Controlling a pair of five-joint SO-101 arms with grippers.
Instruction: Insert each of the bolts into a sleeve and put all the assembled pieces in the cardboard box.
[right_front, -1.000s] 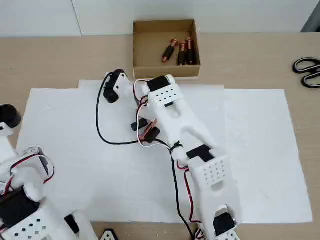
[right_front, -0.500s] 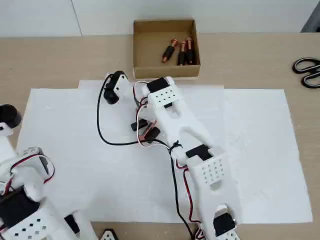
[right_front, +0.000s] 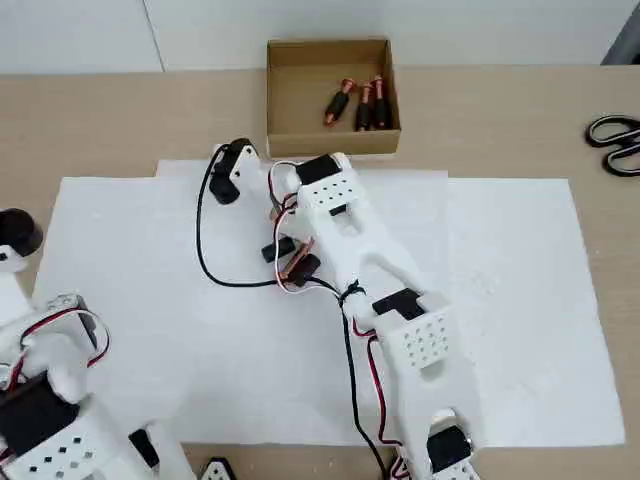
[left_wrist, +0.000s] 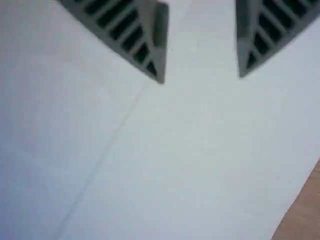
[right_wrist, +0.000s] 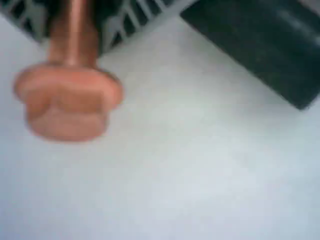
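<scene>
Pinching a copper bolt (right_wrist: 67, 102) in the right claw (right_front: 293, 258) by a black sleeve (right_wrist: 260, 47), left claw (left_wrist: 200, 72) spread over paper (left_wrist: 150, 175).

1 pr scissors (right_front: 615, 143), cut off at rt edge of high view. 1 bolt (right_wrist: 67, 102), blurred, shank cut at frame edge. 1 dark sleeve (right_wrist: 260, 50), blurred, partly out of frame.

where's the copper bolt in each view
high view: bolt in the right hand, mid-table over the white paper
right wrist view: bolt close up, head nearest the camera, over the white paper
left wrist view: white paper under the open left hand
shared landmark: the white paper
</scene>
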